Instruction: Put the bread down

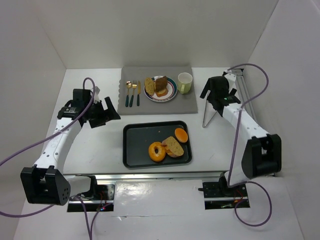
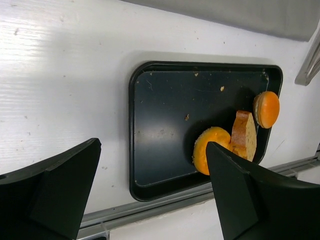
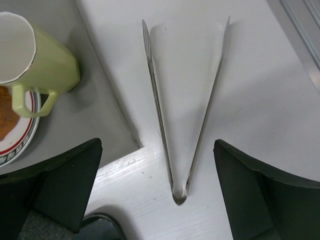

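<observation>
Both grippers are spread wide open and hold nothing. The bread slice is on the black tray, a little way from each gripper. It is not lying flat. It leans on its side against a donut, and an orange bun sits just past it. The slice is long and oval, pale tan on its face with a darker brown crust around the edge. It looks dry and firm, not squashy. Seen from the left gripper, the slice is out in front and over toward its right finger, with its long side pointing away. The right gripper is about as near to the slice, but it hangs over the tongs on the table. The tongs lie long-ways between its two fingers, with the joined end close to the gripper and the two open tips far from it. I think the tongs get picked up first. A plate beside a cup already has bread on it, so the slice likely goes there.
</observation>
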`<state>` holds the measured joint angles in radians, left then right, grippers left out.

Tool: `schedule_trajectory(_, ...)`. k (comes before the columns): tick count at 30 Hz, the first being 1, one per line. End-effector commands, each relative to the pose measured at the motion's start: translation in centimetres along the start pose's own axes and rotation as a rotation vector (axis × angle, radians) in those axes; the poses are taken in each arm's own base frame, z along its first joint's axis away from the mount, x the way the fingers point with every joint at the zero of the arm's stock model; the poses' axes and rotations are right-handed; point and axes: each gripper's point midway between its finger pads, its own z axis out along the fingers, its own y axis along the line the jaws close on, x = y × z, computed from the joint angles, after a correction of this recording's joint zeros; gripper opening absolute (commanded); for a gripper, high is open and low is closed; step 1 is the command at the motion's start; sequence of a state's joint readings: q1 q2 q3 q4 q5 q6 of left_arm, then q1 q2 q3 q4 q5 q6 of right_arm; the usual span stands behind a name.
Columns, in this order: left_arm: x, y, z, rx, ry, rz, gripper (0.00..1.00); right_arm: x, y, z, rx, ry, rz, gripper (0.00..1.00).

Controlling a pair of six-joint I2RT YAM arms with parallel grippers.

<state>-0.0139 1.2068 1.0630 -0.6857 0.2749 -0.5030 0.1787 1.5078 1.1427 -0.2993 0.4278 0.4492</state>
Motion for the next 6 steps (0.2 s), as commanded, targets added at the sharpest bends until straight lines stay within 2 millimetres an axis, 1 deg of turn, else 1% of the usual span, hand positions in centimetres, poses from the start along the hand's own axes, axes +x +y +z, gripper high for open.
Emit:
schedule_trajectory(1,-1.1,-2.3,0.1,0.048,-0.035,0.042,1.00,2.0,-2.0,-2.9,0.008,0.056,0.026,1.00)
schedule_trajectory(3,-1.5,-2.8,0.3,0.042,-0.051,0.063,1.00,2.9,-2.5,-3.3,0.003,0.070,0.031,1.00)
schedule_trajectory(4,-1.7,-3.2,0.4,0.039,-0.052,0.076,1.00,4.1,-3.1,-3.4,0.015,0.092,0.020,1.00)
schedule_trajectory(6,-2.6,-3.3,0.5,0.025,-0.072,0.087,1.00,4.9,-3.6,-3.6,0.030,0.117,0.020,1.00)
